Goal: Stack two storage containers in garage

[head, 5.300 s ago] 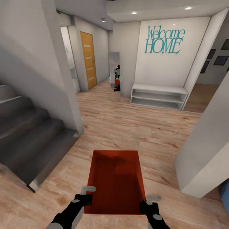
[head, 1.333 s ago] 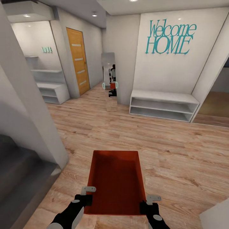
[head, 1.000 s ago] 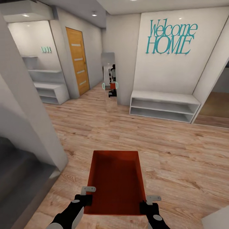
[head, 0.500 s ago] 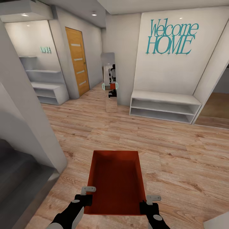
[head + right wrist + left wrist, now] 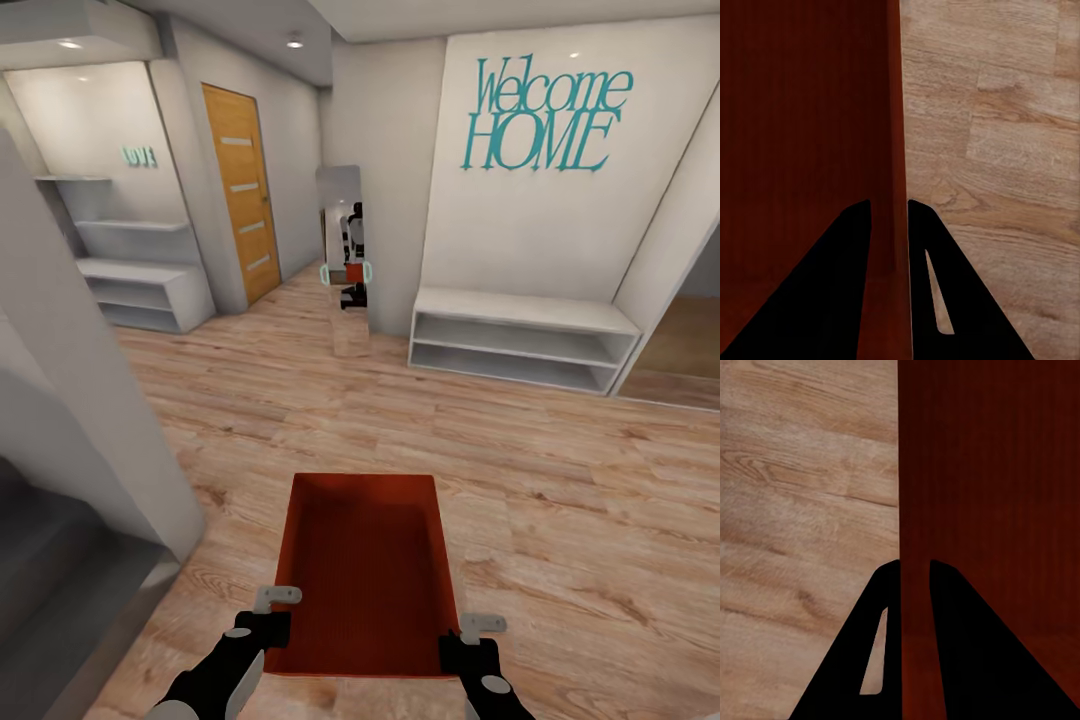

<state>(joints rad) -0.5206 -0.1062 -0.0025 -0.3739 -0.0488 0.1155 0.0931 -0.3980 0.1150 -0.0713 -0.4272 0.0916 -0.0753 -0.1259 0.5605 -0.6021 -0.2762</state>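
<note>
Left tool (image 5: 264,625) is pinching the near left rim of an orange-red bin (image 5: 365,570); right tool (image 5: 466,640) is pinching the near right rim. Both are holding the bin level above a light wood plank floor (image 5: 560,480). Ahead are standing a white low shelf (image 5: 520,340), a wooden door (image 5: 243,190) and a teal wall sign (image 5: 545,115).

matt ribbed plastic bin (image 5: 365,570) (orange-red), grained wood plank flooring (image 5: 560,470)
</note>
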